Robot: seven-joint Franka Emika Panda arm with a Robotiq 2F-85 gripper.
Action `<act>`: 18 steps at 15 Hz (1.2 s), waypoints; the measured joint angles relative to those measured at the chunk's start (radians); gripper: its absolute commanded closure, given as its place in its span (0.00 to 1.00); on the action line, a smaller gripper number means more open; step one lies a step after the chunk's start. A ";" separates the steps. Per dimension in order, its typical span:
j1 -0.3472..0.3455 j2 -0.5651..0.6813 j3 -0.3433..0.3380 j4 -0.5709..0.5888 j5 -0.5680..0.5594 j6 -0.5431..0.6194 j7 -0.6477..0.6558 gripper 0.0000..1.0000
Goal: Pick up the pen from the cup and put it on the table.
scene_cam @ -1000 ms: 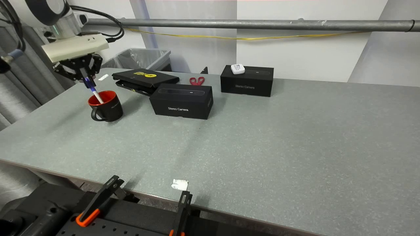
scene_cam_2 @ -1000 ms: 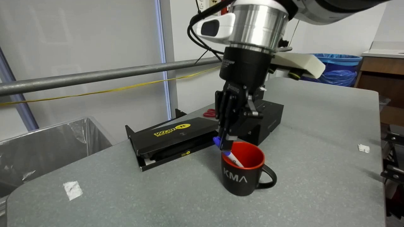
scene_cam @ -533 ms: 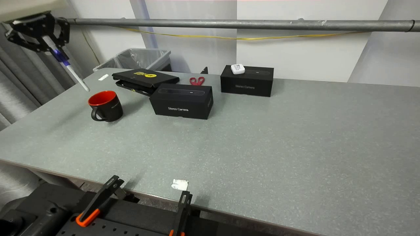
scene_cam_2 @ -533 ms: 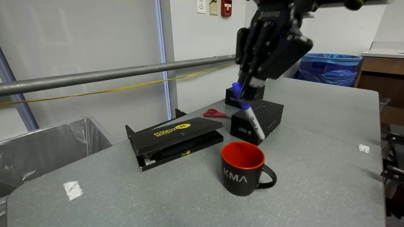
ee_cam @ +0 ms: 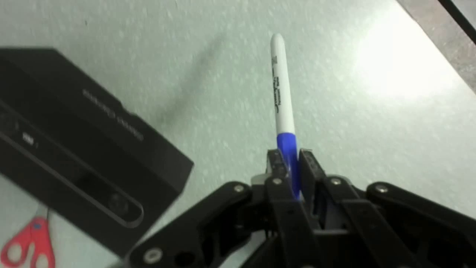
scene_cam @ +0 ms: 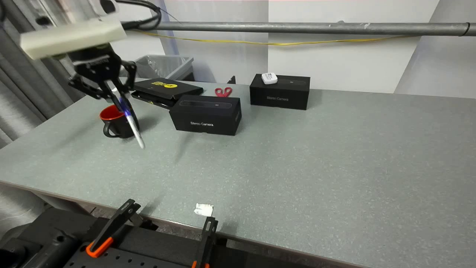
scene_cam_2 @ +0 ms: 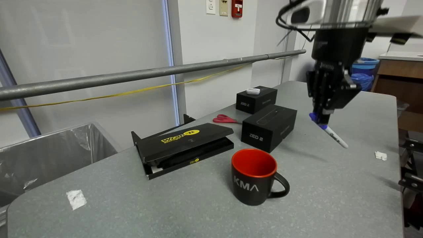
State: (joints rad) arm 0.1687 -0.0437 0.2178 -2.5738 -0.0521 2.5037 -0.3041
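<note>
The pen [scene_cam: 134, 127] has a blue cap and a white body. My gripper [ee_cam: 290, 158] is shut on its blue cap, and the white body sticks out past the fingertips, tilted downward. In both exterior views the gripper [scene_cam_2: 322, 118] holds the pen [scene_cam_2: 335, 136] above the grey speckled table [scene_cam_2: 165, 208], outside the cup. The pen's shadow falls on the table in the wrist view. The cup [scene_cam_2: 252, 190] is black with a red inside and a handle. It stands upright, and no pen shows in it. In an exterior view the gripper and pen partly cover the cup [scene_cam: 119, 128].
A black box [scene_cam: 206, 117] stands near the gripper; it also shows in the wrist view [ee_cam: 93, 149]. Another black box [scene_cam: 279, 95] carries a small white case. Red scissors [scene_cam_2: 224, 119] and a flat, partly open black box [scene_cam_2: 185, 145] lie behind the cup. White scraps lie on the table.
One second ago the gripper held the pen inside the cup. It lifted the pen out above the cup, then carried it sideways toward the boxes' side and lower over the table.
</note>
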 measured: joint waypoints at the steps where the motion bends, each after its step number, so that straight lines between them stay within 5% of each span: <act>1: -0.015 0.048 -0.022 -0.006 -0.044 0.005 0.037 0.96; 6: -0.034 0.304 -0.083 0.067 -0.095 0.079 0.128 0.96; 7: -0.032 0.336 -0.083 0.092 -0.095 0.087 0.137 0.60; 8: -0.028 0.359 -0.083 0.115 -0.095 0.089 0.147 0.59; 16: -0.011 0.380 -0.069 0.180 -0.095 0.088 0.163 0.01; 18: -0.009 0.377 -0.068 0.185 -0.095 0.088 0.163 0.00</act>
State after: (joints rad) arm 0.1599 0.3332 0.1496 -2.3889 -0.1467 2.5915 -0.1410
